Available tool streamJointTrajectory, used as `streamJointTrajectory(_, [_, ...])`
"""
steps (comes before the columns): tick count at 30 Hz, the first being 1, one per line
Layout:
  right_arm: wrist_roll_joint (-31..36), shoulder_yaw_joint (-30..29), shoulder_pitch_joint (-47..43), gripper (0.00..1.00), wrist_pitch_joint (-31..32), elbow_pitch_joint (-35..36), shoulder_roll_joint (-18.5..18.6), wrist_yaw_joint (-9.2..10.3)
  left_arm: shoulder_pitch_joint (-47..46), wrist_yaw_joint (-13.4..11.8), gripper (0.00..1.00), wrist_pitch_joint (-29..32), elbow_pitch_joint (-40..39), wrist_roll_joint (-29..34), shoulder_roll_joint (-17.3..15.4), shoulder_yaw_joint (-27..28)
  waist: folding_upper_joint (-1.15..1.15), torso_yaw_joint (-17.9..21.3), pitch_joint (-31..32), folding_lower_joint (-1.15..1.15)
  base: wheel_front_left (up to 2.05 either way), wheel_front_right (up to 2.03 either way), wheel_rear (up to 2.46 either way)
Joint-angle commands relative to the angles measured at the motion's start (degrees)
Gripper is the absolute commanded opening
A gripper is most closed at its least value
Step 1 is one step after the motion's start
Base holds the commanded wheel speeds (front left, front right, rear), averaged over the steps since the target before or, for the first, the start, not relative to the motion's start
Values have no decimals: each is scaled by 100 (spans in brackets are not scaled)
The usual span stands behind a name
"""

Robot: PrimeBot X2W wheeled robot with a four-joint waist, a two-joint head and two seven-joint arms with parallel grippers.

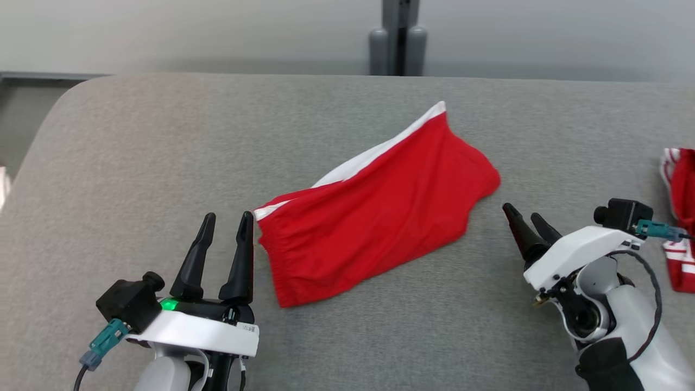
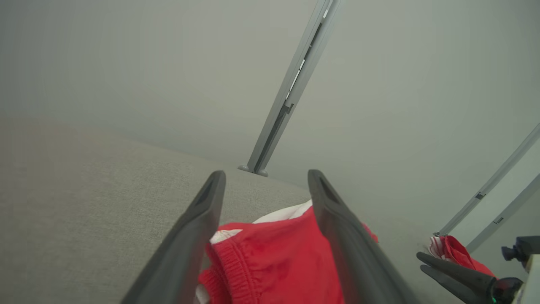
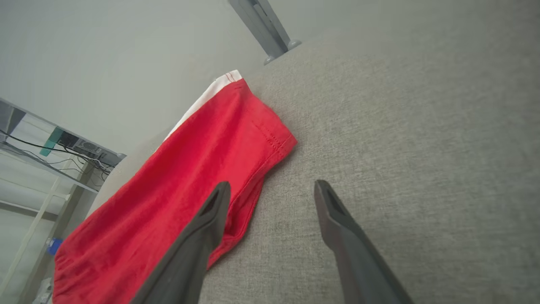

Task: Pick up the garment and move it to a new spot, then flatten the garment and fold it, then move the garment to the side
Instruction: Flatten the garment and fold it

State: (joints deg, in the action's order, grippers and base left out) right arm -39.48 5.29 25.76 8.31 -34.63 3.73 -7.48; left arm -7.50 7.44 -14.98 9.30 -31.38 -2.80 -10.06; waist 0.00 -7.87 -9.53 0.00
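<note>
1. Red garment [image 1: 374,212], shorts by the look of it, with a white stripe along its upper edge. It lies flat on the grey fabric bench [image 1: 163,152] at the centre of the head view, running diagonally from lower left to upper right.
2. The gathered elastic waistband is the lower-left end. The stitched leg hem is the upper-right end.
3. My left jaws are at the lower left of the head view, apart, with nothing between them. The fingers [image 1: 241,255] point up the frame. The tip nearer the centre sits just beside the waistband's white corner; I cannot tell whether it touches.
4. Left wrist view: the garment [image 2: 274,261] shows waistband first, low in the frame between my two fingers [image 2: 198,236].
5. My right jaws are at the lower right of the head view, apart and holding nothing. The fingers [image 1: 521,228] point up and left toward the hem end, near it, with a strip of bare bench between.
6. Right wrist view: the garment [image 3: 177,198] runs from the lower left up toward the top centre. The finger [image 3: 202,236] on the frame's left overlaps its edge in the picture. The other finger stands over bare bench [image 3: 422,147].
7. A bunched red-and-white cloth [image 1: 678,217] lies at the right edge of the head view, well apart from the garment. It also shows at the lower right of the left wrist view [image 2: 453,251].
8. A grey post [image 1: 399,38] stands behind the bench's far edge, top centre. A green light [image 1: 169,304] is lit at the base of my left fingers.
</note>
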Motion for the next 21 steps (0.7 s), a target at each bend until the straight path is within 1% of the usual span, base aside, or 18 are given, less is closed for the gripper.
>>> streamJointTrajectory(1, [-154,-143,110,100,146,-177,7,-3,-63,9,100,-18,-8,-49,-23,9,0,-239,-85,0,0,0,0])
streamJointTrajectory(4, [-437,-389,346,100,565,-612,-34,-8,-60,9,100,-18,-19,-94,-19,-2,0,-469,-146,0,0,0,0])
streamJointTrajectory(9, [-483,-696,731,100,783,-1174,-4,-7,-96,9,100,-18,-13,-147,-21,-49,0,-818,-254,0,0,0,0])
streamJointTrajectory(14, [-384,-932,1052,100,782,-1650,48,-7,-135,9,100,-18,-24,-213,-20,-112,0,-1103,-348,0,0,0,0])
streamJointTrajectory(18, [-223,-1159,1305,100,703,-2218,120,-1,-149,9,100,-18,-40,-260,-20,-163,0,-1259,-413,0,0,0,0])
streamJointTrajectory(21, [-190,-1328,1511,100,643,-2582,89,-1,-166,9,100,-18,-43,-266,-22,-200,0,-1347,-458,0,0,0,0])
